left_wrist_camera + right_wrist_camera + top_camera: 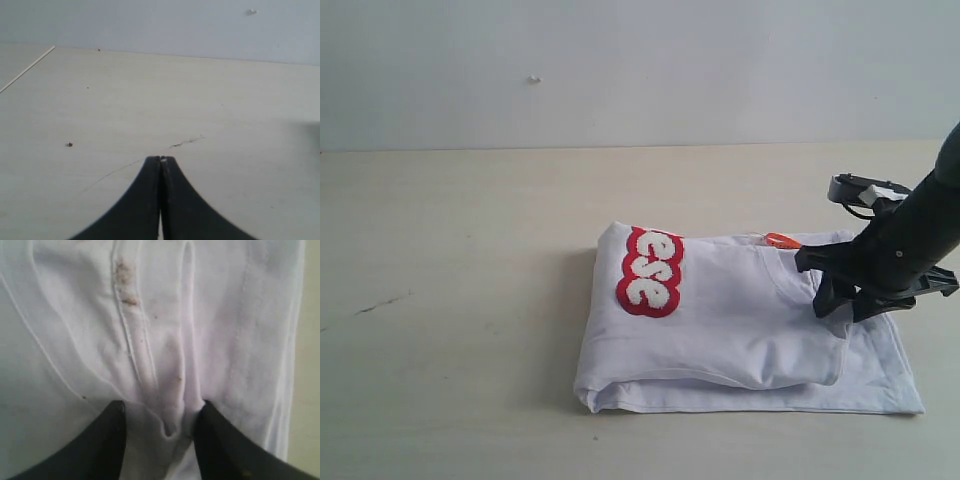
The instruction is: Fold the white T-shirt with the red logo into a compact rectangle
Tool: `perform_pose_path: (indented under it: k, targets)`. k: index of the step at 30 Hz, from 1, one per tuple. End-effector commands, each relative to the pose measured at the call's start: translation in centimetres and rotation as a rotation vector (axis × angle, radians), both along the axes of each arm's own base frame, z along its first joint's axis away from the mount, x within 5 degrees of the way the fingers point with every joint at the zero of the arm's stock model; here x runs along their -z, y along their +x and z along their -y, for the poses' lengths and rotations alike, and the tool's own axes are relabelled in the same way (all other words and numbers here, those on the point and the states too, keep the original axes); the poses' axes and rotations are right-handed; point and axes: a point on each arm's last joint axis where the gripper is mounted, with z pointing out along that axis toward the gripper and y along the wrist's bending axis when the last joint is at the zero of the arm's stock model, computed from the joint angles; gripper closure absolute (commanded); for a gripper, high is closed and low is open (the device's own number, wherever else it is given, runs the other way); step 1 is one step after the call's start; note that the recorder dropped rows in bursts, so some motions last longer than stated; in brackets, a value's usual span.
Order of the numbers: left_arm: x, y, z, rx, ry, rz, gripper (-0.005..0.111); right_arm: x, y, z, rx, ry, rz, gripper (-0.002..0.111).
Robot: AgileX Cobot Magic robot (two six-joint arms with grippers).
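White T-shirt [740, 330] noted lying on the table [450, 300], already doubled into a thick, roughly rectangular bundle. Several layers are seen stacked at the shirt's near edge. The red logo [652, 272] is turned up on the shirt's top layer at its left end, and only its last letters are shown. At the shirt's far right corner the orange neck tag [780, 240] is exposed. A bottom layer is seen sticking out past the upper ones along the shirt's right and near sides, so the outline is not yet squared. Right gripper [845, 308] is set down at the shirt's right edge, just beside the tag. Its fingers [117, 440] are held partly apart, with a raised ridge of white cloth between them touching both. Whether that ridge is clamped or only straddled cannot be told. Left gripper [161, 160] is seen with fingers pressed fully together and nothing held, over bare table with no part of the shirt in its view. Progress judged late: the main folds are done. What is judged left is tucking or folding over the protruding right side and flattening the puffed top layer.
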Motion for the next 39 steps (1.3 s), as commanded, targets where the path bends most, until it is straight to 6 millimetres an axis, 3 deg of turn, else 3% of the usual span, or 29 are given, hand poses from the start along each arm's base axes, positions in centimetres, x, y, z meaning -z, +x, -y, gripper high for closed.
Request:
perform_pose_path:
  k: [1,4,6,15,16,19,22,24,30,35,39]
  targets:
    - [0.0,0.0,0.1,0.004,-0.008,0.006,0.107,1.2,-0.4,-0.1,-0.072,0.02,-0.019,0.089]
    - [0.0,0.0,0.1,0.004,-0.008,0.006,0.107,1.5,-0.5,-0.2,-0.103,0.019,-0.027,0.109]
    - [0.0,0.0,0.1,0.004,-0.008,0.006,0.107,0.5,-0.3,-0.1,-0.103,0.014,0.006,0.108]
    - [0.0,0.0,0.1,0.004,-0.008,0.006,0.107,-9.8,-1.2,-0.1,-0.155,-0.059,0.288,0.108]
    - [0.0,0.0,0.1,0.004,-0.008,0.006,0.107,-11.6,-1.8,-0.1,-0.179,-0.082,0.303,0.108]
    - [0.0,0.0,0.1,0.004,-0.008,0.006,0.107,-13.7,-2.8,1.5,-0.182,-0.261,0.206,0.108]
    - [0.0,0.0,0.1,0.004,-0.008,0.006,0.107,-14.1,-2.7,4.0,-0.081,-0.519,0.174,0.108]
    - [0.0,0.0,0.1,0.004,-0.008,0.006,0.107,-14.0,-2.3,4.6,-0.027,-0.574,0.184,0.108]
    - [0.0,0.0,0.1,0.004,-0.008,0.006,0.107,-11.5,-0.8,5.7,-0.103,-0.702,0.146,0.106]
    - [0.0,0.0,0.1,0.004,-0.008,0.006,0.107,-9.3,0.2,7.5,-0.039,-0.885,0.086,0.078]
    - [0.0,0.0,0.1,0.004,-0.008,0.006,0.107,-7.4,0.7,7.6,-0.035,-0.89,0.044,0.052]
